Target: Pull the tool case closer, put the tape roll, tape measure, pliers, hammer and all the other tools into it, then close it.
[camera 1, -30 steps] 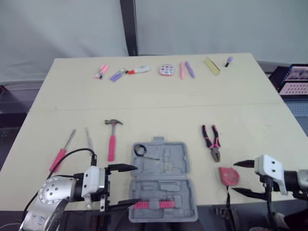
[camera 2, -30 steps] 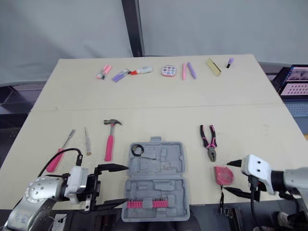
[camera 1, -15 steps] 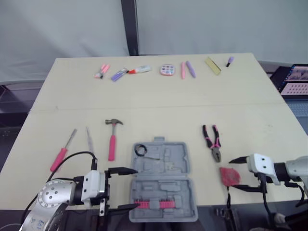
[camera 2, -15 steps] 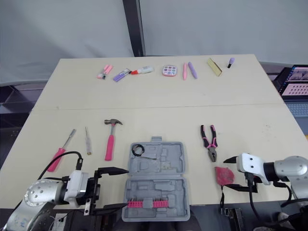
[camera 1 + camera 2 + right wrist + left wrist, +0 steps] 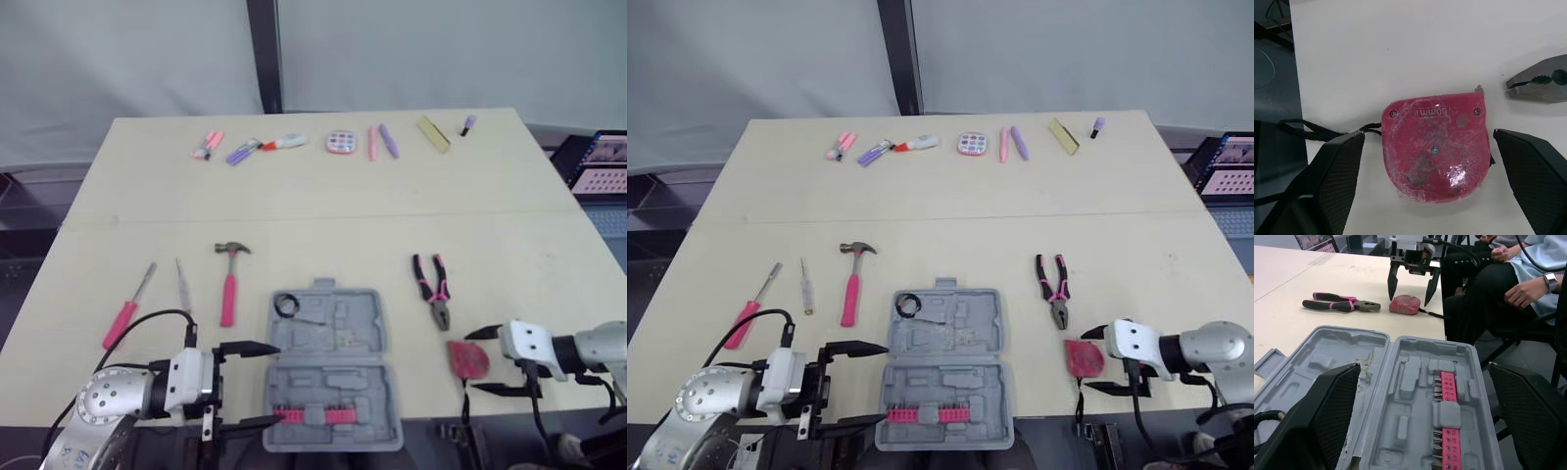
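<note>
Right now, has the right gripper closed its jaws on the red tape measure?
No, the right gripper has its jaws open, one on each side of the tape measure, not touching it.

The only legible writing is a raised marking on the red tape measure, seen upside down in the right wrist view, apparently reading "60mm" between small arrows.

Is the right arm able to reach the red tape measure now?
Probably yes: the right end effector is open, the tape measure lies between its fingers, and nothing blocks it.
</note>
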